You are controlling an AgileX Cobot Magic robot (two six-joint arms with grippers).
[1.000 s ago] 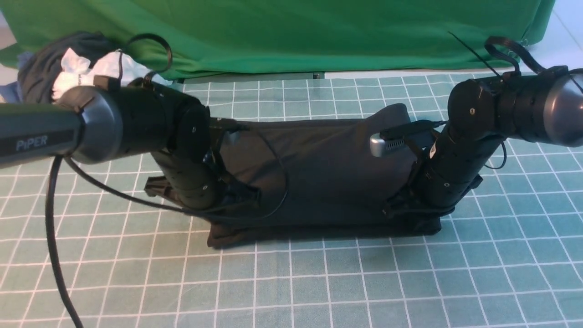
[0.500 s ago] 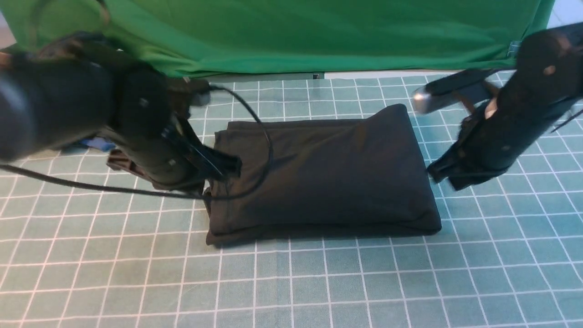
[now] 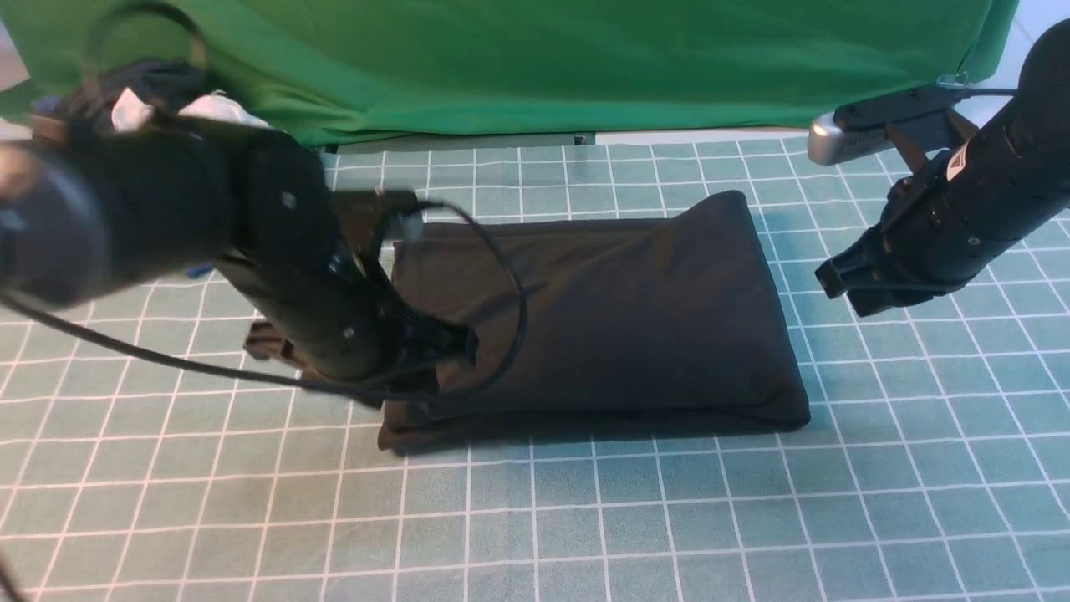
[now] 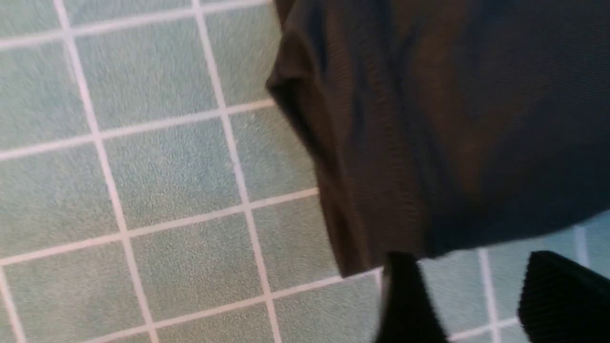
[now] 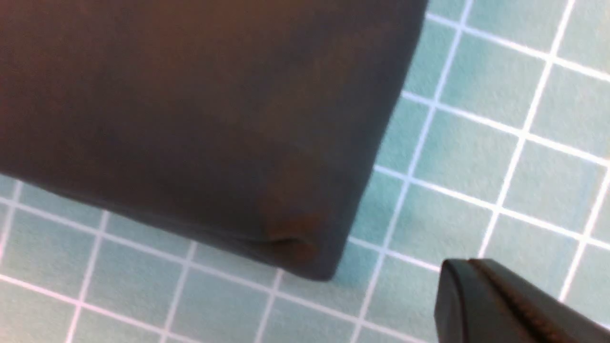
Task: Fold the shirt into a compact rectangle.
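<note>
The black shirt [image 3: 602, 318] lies on the checked mat as a thick folded rectangle, its print and neck label hidden inside. My left gripper [image 3: 447, 344] hovers over the shirt's left edge, near the front corner. In the left wrist view its fingers [image 4: 405, 300] stand open, bare mat showing between them beside the shirt [image 4: 452, 119]. My right gripper [image 3: 844, 288] hangs above the mat to the right of the shirt, apart from it. In the right wrist view its fingertips [image 5: 472, 281] are pressed together, shut on nothing, just off the shirt's [image 5: 190, 119] corner.
A heap of dark and white garments [image 3: 159, 100] sits at the back left, partly behind my left arm. A green backdrop [image 3: 543, 58] closes off the far side. The left arm's cable [image 3: 510, 276] loops over the shirt's left part.
Both grippers have come up off the shirt's front corners. The right one has swung up and away to the right. The left one rose, then dipped back over the left edge.
</note>
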